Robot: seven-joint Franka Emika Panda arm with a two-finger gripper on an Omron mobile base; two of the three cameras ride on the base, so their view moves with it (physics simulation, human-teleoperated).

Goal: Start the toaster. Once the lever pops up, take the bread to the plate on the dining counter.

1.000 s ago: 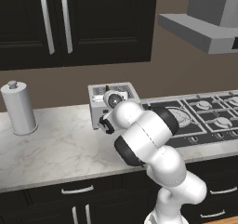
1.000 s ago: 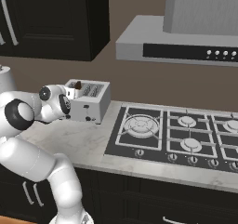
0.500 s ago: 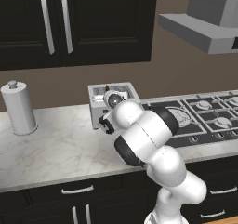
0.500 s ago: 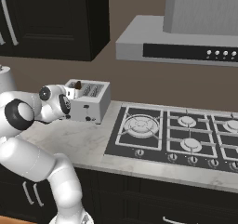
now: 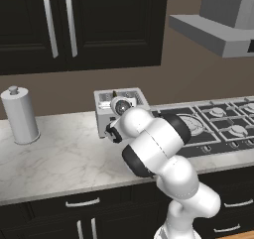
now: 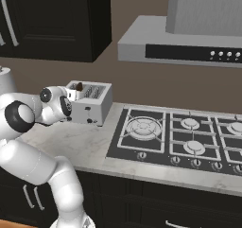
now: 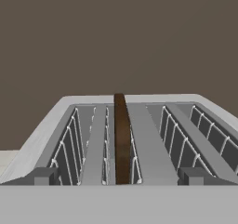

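Here, bread [image 7: 122, 139] upright in toaster [image 7: 139, 139] slot (second from left), gripper open.

On the counter [image 5: 59, 158] the toaster [image 6: 97, 104] stands mid-frame against the wall, the bread [image 7: 122, 139] upright in its second slot from the left, canister [image 5: 20, 115] far left, hob [image 6: 189, 137] right.

- Even, flat rendered light, moderately bright; source cannot be told.
- Soft shadow beside the toaster [image 6: 90, 101] on the worktop [image 5: 64, 158].
- Cabinets [image 5: 79, 25] near black, detail lost.
- No glare or blur; edges sharp, undistorted.
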